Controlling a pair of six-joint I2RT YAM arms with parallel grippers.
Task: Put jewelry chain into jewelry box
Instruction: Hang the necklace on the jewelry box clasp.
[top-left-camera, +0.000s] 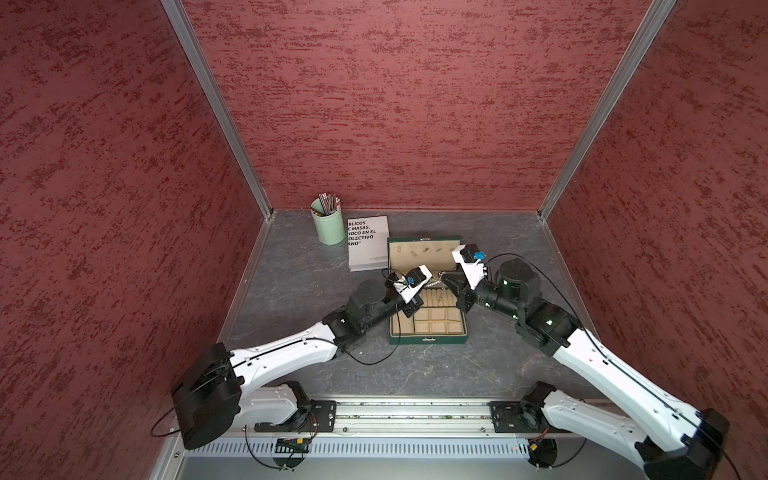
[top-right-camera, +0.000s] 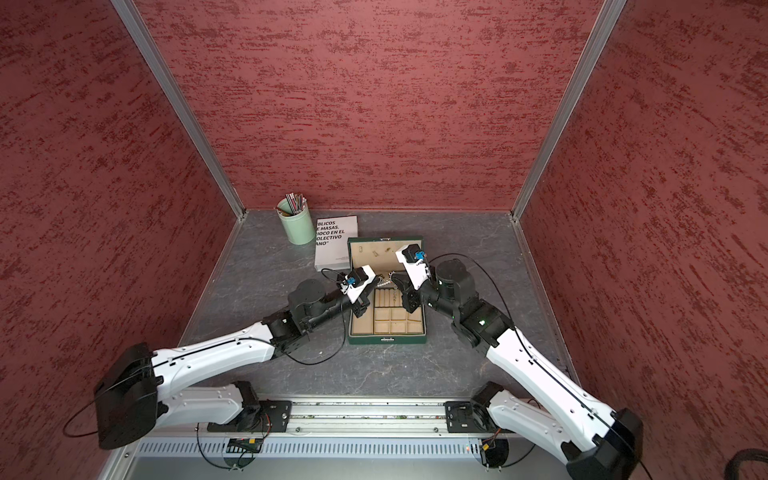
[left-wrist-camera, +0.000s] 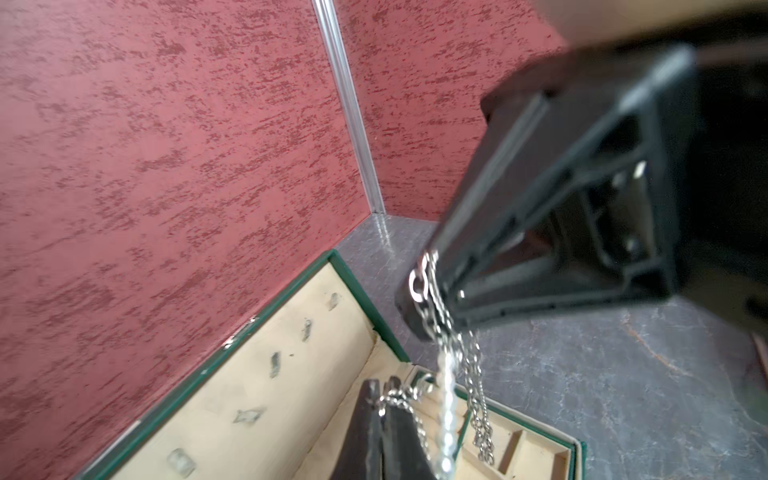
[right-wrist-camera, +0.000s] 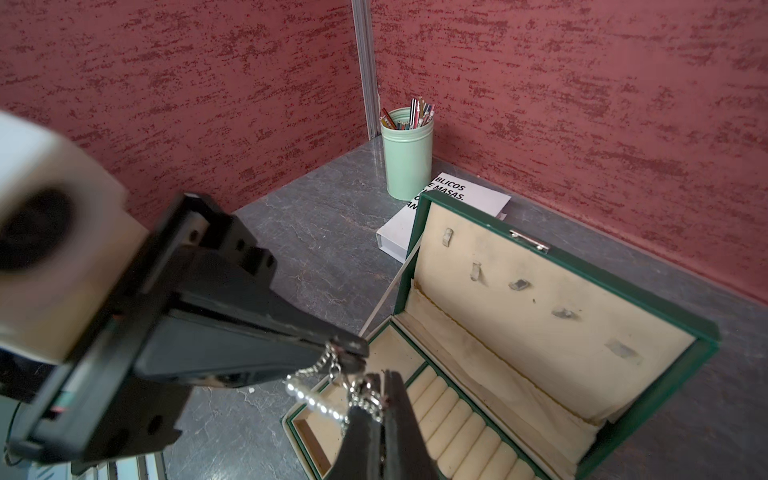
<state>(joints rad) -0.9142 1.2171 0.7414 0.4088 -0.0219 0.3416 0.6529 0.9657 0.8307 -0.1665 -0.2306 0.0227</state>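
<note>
Two grippers on one chain. In both top views the box (top-left-camera: 428, 338) (top-right-camera: 388, 338) sits open just right of frame centre on the grey table (top-left-camera: 311, 270), lid standing up at the back. The left gripper (top-left-camera: 430, 286) (top-right-camera: 377, 281) comes in from the left and the right gripper (top-left-camera: 444, 277) (top-right-camera: 395, 281) from the right. Their tips nearly meet over the back of the tray, in front of the lid. The chain (top-left-camera: 436, 284) (top-right-camera: 386, 281) is a small silvery bit strung between the tips, off the lining. A cup (top-left-camera: 328, 226) (top-right-camera: 296, 226) of pencils stands at the back, left of centre. A booklet (top-left-camera: 370, 253) (top-right-camera: 330, 255) lies between cup and box, touching the lid's left edge.

Left wrist: left gripper (left-wrist-camera: 380, 409) is pinched together on one end of the chain (left-wrist-camera: 473, 374). The right gripper (left-wrist-camera: 419, 291) is clamped on another part. Loops and a beaded stretch hang between them above the box (left-wrist-camera: 249, 374), over the tray's far end. The near gripper is blurred.

Right wrist: right gripper (right-wrist-camera: 380, 386) is closed tight on the chain (right-wrist-camera: 332, 370). The left gripper (right-wrist-camera: 353, 353) grips it just beside, jaws together. The beaded stretch sags between them above the tray's ring rolls. The box (right-wrist-camera: 498, 257) lid is up, with cup (right-wrist-camera: 406, 162) and booklet (right-wrist-camera: 399, 232) behind it.
</note>
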